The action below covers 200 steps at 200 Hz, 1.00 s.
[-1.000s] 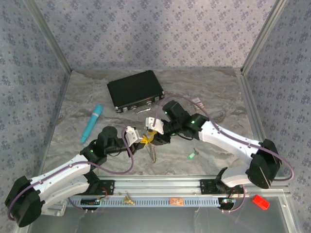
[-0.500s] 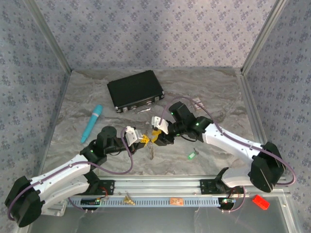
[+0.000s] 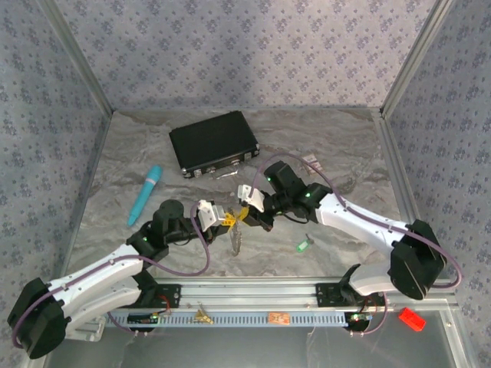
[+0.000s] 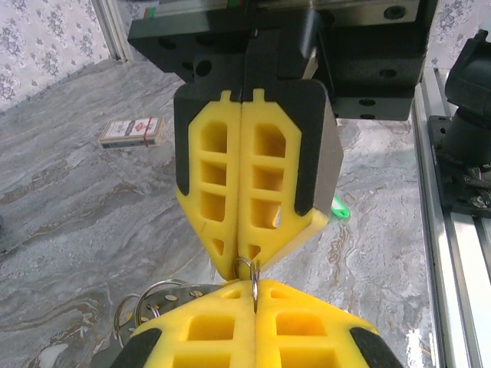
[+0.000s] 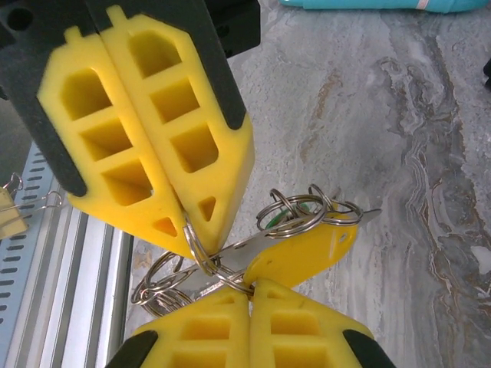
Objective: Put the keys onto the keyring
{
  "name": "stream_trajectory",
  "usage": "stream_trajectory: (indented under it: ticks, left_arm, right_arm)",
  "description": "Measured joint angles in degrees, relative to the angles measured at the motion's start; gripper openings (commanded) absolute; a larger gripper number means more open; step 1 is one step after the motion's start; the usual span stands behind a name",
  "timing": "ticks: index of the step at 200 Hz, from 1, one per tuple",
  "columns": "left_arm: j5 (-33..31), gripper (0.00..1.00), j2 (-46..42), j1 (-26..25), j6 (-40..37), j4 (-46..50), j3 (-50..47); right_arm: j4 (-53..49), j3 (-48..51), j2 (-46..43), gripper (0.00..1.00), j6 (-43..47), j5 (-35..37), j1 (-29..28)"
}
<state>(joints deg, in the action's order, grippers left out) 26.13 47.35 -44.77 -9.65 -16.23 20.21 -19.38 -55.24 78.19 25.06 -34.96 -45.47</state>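
The left claw (image 5: 186, 222) and the right claw (image 5: 249, 285) meet tip to tip above the table (image 3: 345, 153), both pinched shut on the keyring (image 5: 201, 253). One tug apart and the thin keyring, with its yellow key (image 5: 311, 247), could slip out and fall.

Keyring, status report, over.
Left tool and right tool both shut, tip to tip on the keyring. Yellow key at the pinch, green key lying apart. Nothing blocking.
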Motion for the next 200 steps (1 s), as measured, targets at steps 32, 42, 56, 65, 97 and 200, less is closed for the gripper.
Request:
stream_trajectory:
  ticks: [32, 42, 56, 65, 97, 200]
  left_arm:
    - [-0.4, 0.0, 0.0, 0.0, 0.0, -0.9, -1.3]
    - [-0.4, 0.0, 0.1, 0.0, 0.0, -1.6, -1.3]
    - [-0.4, 0.0, 0.1, 0.0, 0.0, -2.6, -1.3]
    - [-0.4, 0.0, 0.1, 0.0, 0.0, -3.1, -1.3]
    - [-0.4, 0.0, 0.1, 0.0, 0.0, -4.5, -1.6]
    - [0.0, 0.0, 0.4, 0.0, 0.0, -6.3, -2.1]
  right_arm:
    - [-0.9, -0.5, 1.7, 0.3, 0.0, -0.2, 0.0]
    - [-0.5, -0.3, 1.3, 0.36, -0.8, -0.2, 0.0]
    - [1.0, 0.9, -0.7, 0.39, -0.8, -0.1, 0.0]
    - [2.3, 2.3, -2.6, 0.4, -0.7, 0.0, 0.0]
    - [6.8, 5.7, -7.6, 0.38, 0.1, -0.3, 0.0]
    - [13.0, 7.3, -5.1, 0.22, 1.2, -0.9, -0.4]
